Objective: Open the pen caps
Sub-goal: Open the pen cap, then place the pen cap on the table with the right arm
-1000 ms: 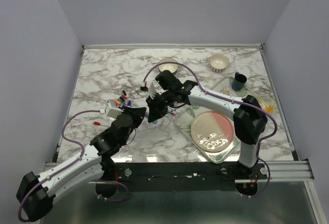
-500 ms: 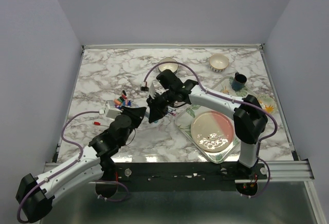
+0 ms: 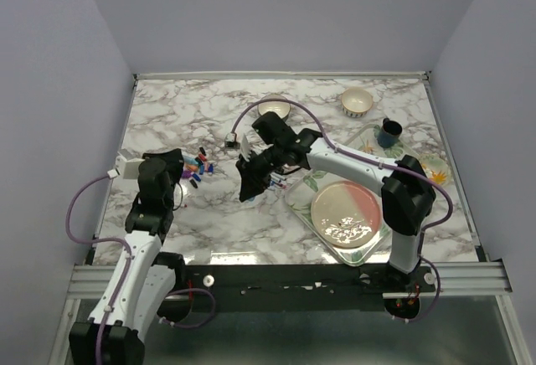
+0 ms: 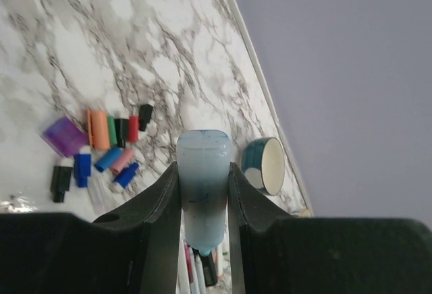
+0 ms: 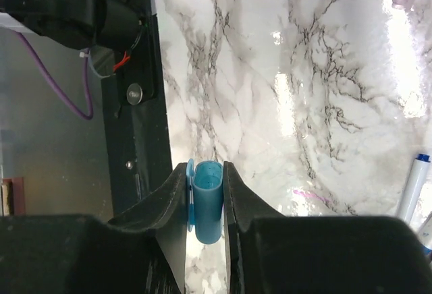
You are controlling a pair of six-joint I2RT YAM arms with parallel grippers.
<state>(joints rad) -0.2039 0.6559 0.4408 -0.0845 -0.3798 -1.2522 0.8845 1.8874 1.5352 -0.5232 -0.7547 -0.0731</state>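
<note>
Right gripper [image 5: 206, 172] pinches the blue cap [image 5: 208, 206], left gripper [image 4: 203, 172] clamps its pen barrel [image 4: 202, 149] and has swung away: that pen looks uncapped

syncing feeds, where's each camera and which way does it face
top external: above and behind the bases, looking down on the marble table; both arms show.
left wrist: on the left arm, facing across the table at loose caps; left jaws clamp a pale blue pen barrel.
right wrist: on the right arm, facing down at the near edge; right jaws clamp a blue cap.
shared: top and left wrist both show loose caps.
</note>
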